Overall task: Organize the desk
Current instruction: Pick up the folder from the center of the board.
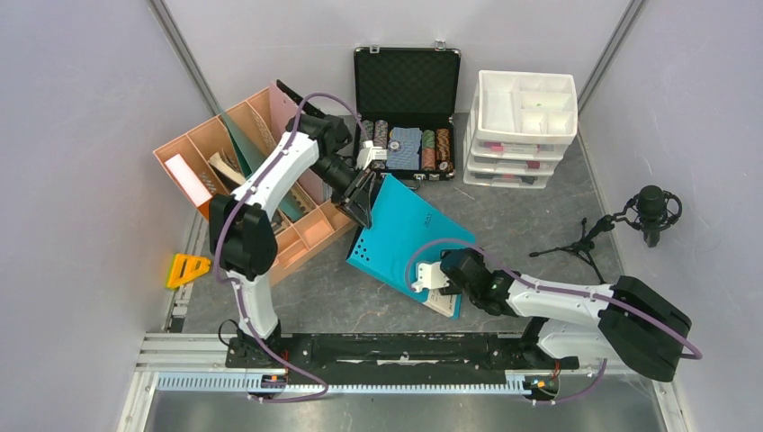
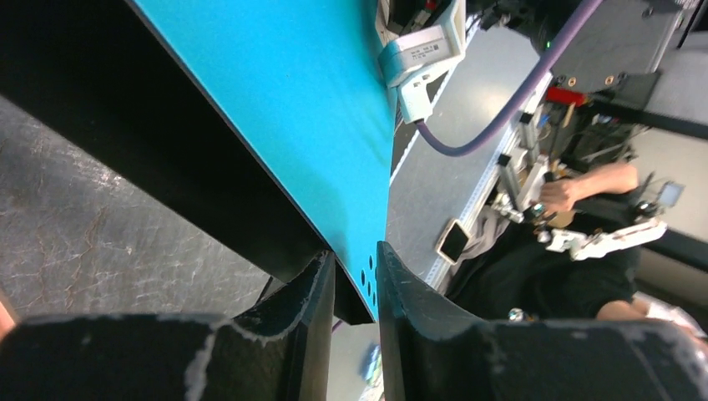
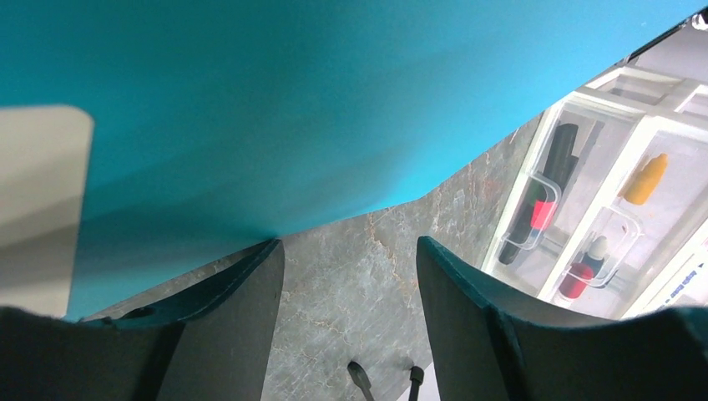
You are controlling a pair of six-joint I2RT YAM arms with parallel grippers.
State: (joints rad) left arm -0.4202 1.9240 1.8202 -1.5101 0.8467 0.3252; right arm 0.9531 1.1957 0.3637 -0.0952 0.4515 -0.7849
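Bench (image 1: pixel 526 211): dark mottled top spanning the cell, pale walls round it, rail at the near edge. Cluttered mid-field.

Teal folder (image 1: pixel 409 234) lies aslant at centre, its far-left edge raised off the bench. A pale label (image 1: pixel 443 308) shows on its near corner. I have the left jaws clamped on the raised edge, right by the punched holes; the left wrist view shows the cover pinched between both fingers. I have the right jaws apart at the near corner, with bench showing between them and the folder's edge just past the tips. They hold nothing.

My reading of the step: file the folder into the pink rack (image 1: pixel 317 232) just to its left. That is judgement only.

How I'd run it:
- The grip is thin and on one edge only. I expect the cover to sag and swing, so I'd lift slowly.
- Bring the right jaws onto the near edge before the full lift, so the folder rises as one sheet rather than hinging open.
- Turn it upright over open bench, not over the chip case (image 1: pixel 405 90) close behind the left arm.
- Several rack slots are occupied; pick one with room. Lead in with the lower corner and release only once it stands.
- The drawers (image 1: pixel 522 135) and mic (image 1: pixel 652 211) sit well off right, so they are no concern.
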